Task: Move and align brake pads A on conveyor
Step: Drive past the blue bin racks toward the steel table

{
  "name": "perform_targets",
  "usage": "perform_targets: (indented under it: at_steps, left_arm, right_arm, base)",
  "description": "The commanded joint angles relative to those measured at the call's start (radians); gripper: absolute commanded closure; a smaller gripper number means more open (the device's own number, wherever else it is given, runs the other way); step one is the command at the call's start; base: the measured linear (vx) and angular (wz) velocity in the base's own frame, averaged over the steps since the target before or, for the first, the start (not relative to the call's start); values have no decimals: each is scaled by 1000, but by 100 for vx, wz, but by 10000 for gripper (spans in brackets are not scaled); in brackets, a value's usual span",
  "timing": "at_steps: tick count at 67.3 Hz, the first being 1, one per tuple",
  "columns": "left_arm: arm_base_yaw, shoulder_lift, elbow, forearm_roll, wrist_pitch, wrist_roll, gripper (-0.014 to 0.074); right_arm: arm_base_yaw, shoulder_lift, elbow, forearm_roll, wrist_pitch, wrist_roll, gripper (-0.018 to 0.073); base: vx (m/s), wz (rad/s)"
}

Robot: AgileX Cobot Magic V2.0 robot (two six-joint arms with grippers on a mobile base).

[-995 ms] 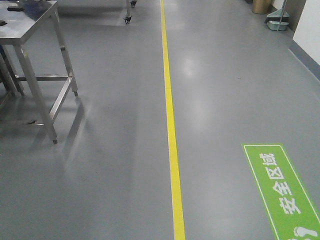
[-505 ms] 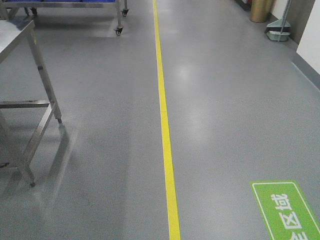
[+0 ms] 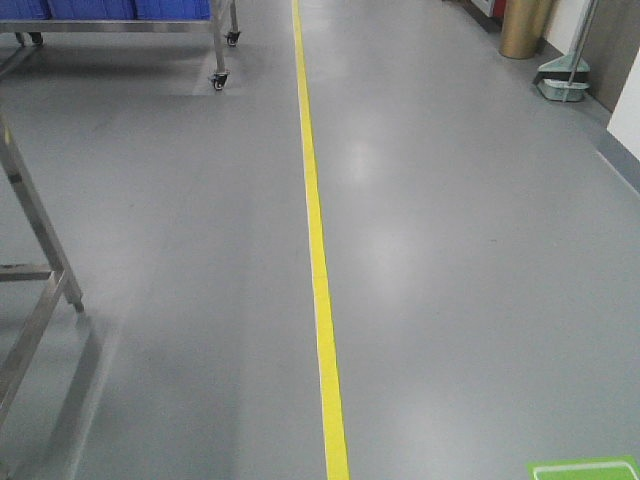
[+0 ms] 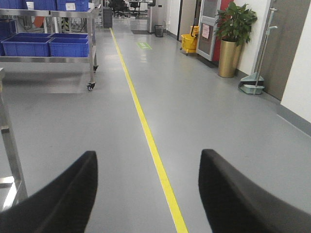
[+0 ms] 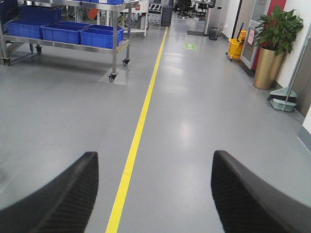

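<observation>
You are in transit, I judge, not yet handling: steer the base along the yellow line (image 3: 318,290), stay off the steel leg (image 3: 47,235) at your left and the cart (image 4: 91,53) ahead, and hold both arms quiet. Your left gripper (image 4: 146,162) and right gripper (image 5: 154,162) both have jaws spread apart, nothing between them. No pads and no conveyor show in any view, so you cannot place them relative to either gripper

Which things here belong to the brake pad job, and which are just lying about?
Job: left pincer, right pincer, both open, empty; no pads or conveyor visible.
Lying about: blue bins, wheeled rack, yellow floor line, gold planter, dustpan.
</observation>
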Motion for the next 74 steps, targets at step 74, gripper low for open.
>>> perform_targets:
  at_steps: [74]
  left_arm:
    - [-6,16,-22,1,-78,0,153]
  right_arm:
    - [-5,12,-25,-4,-79,-7,75]
  base:
    - [57,7]
